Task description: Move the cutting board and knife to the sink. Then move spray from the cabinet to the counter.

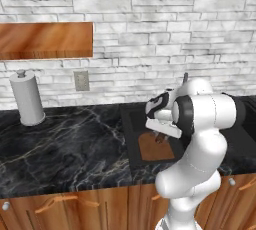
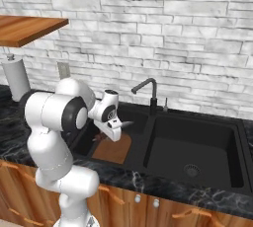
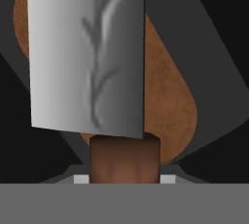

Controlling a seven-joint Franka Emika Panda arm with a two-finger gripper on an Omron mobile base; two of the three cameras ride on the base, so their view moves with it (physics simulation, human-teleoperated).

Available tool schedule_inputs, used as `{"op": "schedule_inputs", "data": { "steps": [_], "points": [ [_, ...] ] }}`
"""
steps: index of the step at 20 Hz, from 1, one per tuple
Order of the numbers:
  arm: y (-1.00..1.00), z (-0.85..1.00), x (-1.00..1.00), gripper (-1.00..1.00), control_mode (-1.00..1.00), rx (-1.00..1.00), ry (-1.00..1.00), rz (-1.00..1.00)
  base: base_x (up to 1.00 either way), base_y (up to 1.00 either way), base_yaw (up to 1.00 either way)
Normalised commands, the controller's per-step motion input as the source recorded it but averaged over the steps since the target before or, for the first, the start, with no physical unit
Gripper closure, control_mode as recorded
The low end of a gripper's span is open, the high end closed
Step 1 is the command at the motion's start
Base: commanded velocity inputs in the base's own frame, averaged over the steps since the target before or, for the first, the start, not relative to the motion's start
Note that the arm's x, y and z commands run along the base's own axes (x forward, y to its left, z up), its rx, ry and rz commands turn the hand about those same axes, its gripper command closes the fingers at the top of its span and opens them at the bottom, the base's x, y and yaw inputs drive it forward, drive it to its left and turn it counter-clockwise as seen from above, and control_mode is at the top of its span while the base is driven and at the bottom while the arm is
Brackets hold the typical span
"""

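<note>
Silvery blade of the knife (image 3: 87, 55) fills the upper middle of the hand view, its reddish-brown handle at bottom centre clamped in the gripper (image 2: 114, 131). Behind the blade, the brown cutting board (image 3: 170, 96) lies in the sink (image 2: 197, 144). In the right base view the board (image 2: 114, 149) shows left of centre in the sink's left basin, with the gripper hanging just above it and the knife tip (image 2: 129, 122) pointing right. The black counter (image 1: 60, 144) spreads across the left base view's lower left, a paper towel roll (image 1: 27, 99) at far left
</note>
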Motion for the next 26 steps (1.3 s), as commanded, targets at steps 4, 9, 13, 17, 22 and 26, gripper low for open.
{"op": "schedule_inputs", "data": {
  "steps": [4, 9, 13, 17, 22, 26],
  "points": [
    [0.11, -0.35, 0.27, 1.00, -1.00, 0.00, 0.00, -0.11, 0.00, 0.00, 0.00],
    [0.07, -0.30, 0.29, 1.00, -1.00, 0.00, 0.02, -0.11, 0.00, 0.00, 0.00],
    [0.04, -0.30, 0.23, 1.00, -1.00, 0.00, 0.04, -0.12, 0.00, 0.00, 0.00],
    [0.00, -0.26, 0.30, 1.00, -1.00, 0.00, 0.00, -0.05, 0.00, 0.00, 0.00],
    [0.00, -0.28, 0.28, 1.00, -1.00, -0.01, 0.01, -0.01, 0.00, 0.00, 0.00],
    [-0.01, -0.31, 0.31, 1.00, -1.00, -0.01, 0.03, -0.01, 0.00, 0.00, 0.00]
  ]
}}
